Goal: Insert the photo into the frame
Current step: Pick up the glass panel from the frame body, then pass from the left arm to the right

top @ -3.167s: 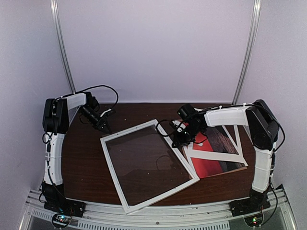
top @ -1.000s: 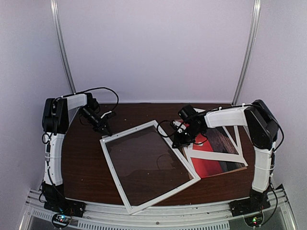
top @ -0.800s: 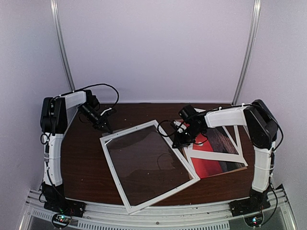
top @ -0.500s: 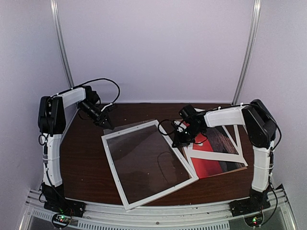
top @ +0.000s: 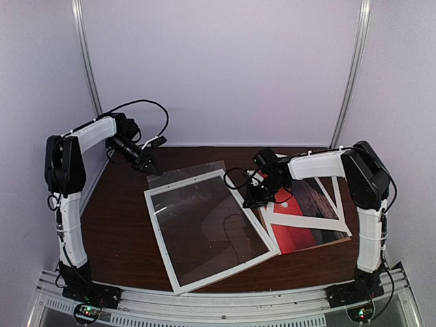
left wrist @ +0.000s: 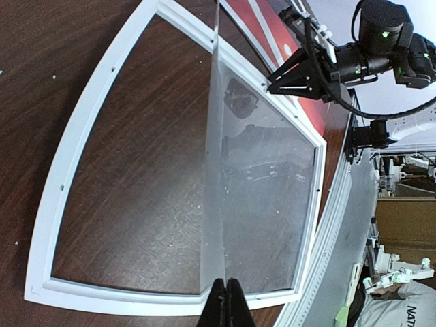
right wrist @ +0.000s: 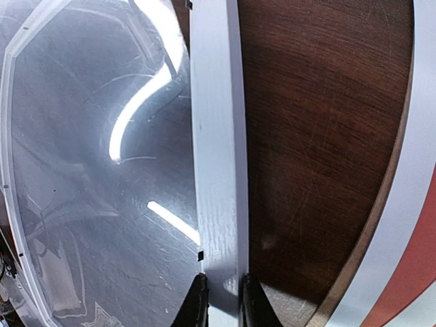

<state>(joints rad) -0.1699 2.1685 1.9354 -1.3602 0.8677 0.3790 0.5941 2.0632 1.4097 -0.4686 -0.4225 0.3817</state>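
The white frame (top: 158, 235) lies flat in the middle of the table. My left gripper (top: 150, 165) is shut on the far-left corner of the clear sheet (top: 187, 174) and holds that end raised above the frame's far edge. The left wrist view shows its jaws (left wrist: 227, 289) pinched on the sheet's edge (left wrist: 266, 170) over the frame (left wrist: 88, 122). My right gripper (top: 251, 199) is shut on the frame's right edge (right wrist: 214, 136). The red sunset photo (top: 296, 235) lies to the right, partly under a white mat (top: 310, 223).
The dark wood table (top: 116, 231) is walled in by pale panels on three sides. A metal rail (top: 225, 300) runs along the near edge. The photo and mat fill the right side, close to my right arm.
My left gripper has risen and drawn back toward the far left, pulling the clear sheet's corner up and out past the frame's far edge. The frame shifted slightly. The right gripper has held still.
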